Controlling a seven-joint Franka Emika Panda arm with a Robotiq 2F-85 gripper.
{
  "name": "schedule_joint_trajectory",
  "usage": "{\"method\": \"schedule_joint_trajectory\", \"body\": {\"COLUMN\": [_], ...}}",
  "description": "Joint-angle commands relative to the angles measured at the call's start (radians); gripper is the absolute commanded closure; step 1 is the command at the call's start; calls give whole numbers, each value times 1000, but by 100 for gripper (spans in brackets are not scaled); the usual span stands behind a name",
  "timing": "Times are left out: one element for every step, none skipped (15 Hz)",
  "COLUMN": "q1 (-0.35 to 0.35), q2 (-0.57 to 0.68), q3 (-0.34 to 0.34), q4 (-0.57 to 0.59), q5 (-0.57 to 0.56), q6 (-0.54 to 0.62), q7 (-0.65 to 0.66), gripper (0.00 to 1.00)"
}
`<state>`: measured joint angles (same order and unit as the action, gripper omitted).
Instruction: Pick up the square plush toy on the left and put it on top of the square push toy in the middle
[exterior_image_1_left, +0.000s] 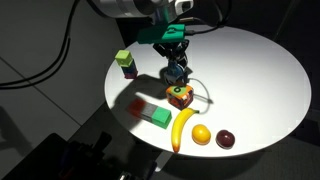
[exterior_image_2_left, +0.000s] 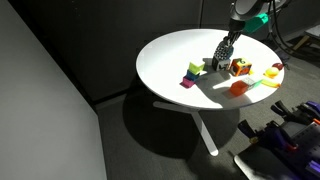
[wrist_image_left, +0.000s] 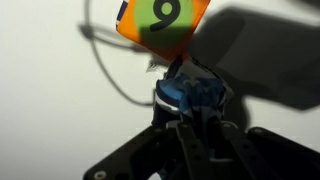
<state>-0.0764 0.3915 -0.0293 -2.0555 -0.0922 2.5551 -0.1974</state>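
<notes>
A round white bench (exterior_image_1_left: 250, 70) fills both exterior views, on a dark floor. The robot arm comes in from the top of the frame and ends in a gripper (exterior_image_1_left: 176, 68) pointing down at the middle of the bench.

The fingers (wrist_image_left: 175, 130) are drawn together on a small blue toy (wrist_image_left: 200, 92). In the wrist view this toy sits right at the tips of the dark fingers, near the centre of the frame. In an exterior view the blue toy (exterior_image_1_left: 177, 75) is directly beneath the gripper. It is lifted well clear of the bench.

Just beside the blue toy is a multicoloured plush cube (exterior_image_1_left: 180, 96). It sits below the gripper in that view and at the top of the wrist view, where its orange and green face bears a large number 9 (wrist_image_left: 160, 25). In an exterior view the same cube (exterior_image_2_left: 240, 68) lies just to the right of the gripper (exterior_image_2_left: 220, 60).

A green, blue and pink plush cube stands alone near the upper left edge of the bench, well apart from the gripper. It also shows at the left of the group (exterior_image_2_left: 192, 72).

A thin dark line (exterior_image_1_left: 203, 92) loops on the bench beside the multicoloured cube. Toward the lower edge of the bench lie a red and green block (exterior_image_1_left: 150, 112), a banana (exterior_image_1_left: 183, 128), an orange (exterior_image_1_left: 202, 134) and a dark plum (exterior_image_1_left: 227, 139) in a loose row.
</notes>
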Motion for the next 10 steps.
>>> {"method": "schedule_joint_trajectory", "body": {"q1": [-32, -29, -32, -32, -34, -32, -32, -33, -34, -34], "q2": [16, 13, 9, 5, 2, -1, -2, -3, -4, -6], "q3": [20, 13, 14, 13, 13, 10, 10, 11, 11, 11], "q4": [28, 28, 28, 27, 25, 25, 27, 28, 29, 29], "q5": [36, 26, 27, 24, 25, 21, 21, 22, 22, 23], "q6": [-11, -11, -13, -14, -14, -14, -17, -18, -18, -19], "q7": [-56, -49, -55, -56, -60, -56, -55, -55, -55, -56], "gripper": [52, 45, 36, 27, 19, 11, 3, 0, 0, 0]}}
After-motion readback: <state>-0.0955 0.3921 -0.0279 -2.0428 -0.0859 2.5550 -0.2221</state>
